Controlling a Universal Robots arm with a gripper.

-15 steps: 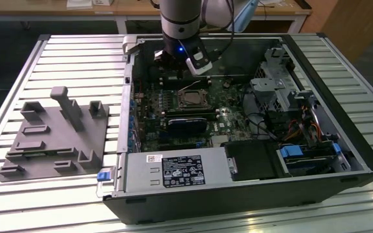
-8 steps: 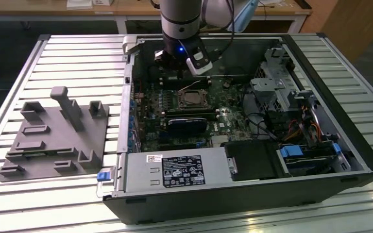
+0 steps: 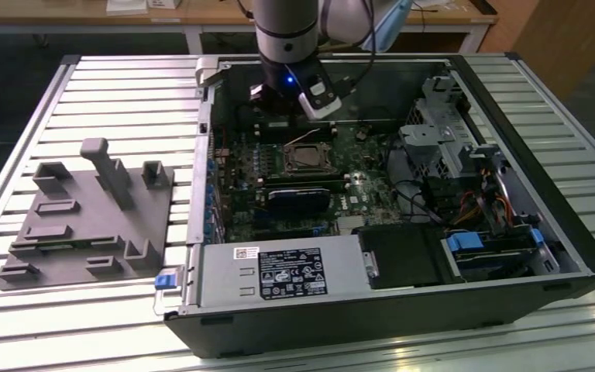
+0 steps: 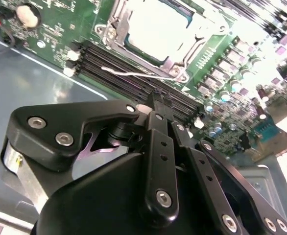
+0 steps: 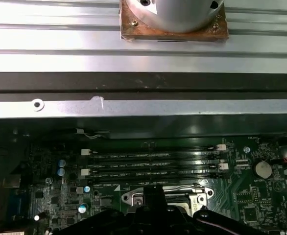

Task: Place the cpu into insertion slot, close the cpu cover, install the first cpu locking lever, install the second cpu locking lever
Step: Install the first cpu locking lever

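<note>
The cpu lies in the insertion slot, its bright metal top showing through the window of the cpu cover, which lies flat over it. A thin wire lever runs between the slot and the memory slots. In the exterior view the gripper hangs at 12 o'clock from the slot, near it but apart. Its jaws are closed together and hold nothing. The motherboard sits in the computer case. A grey fixture plate lies at 9 o'clock, well apart.
</note>
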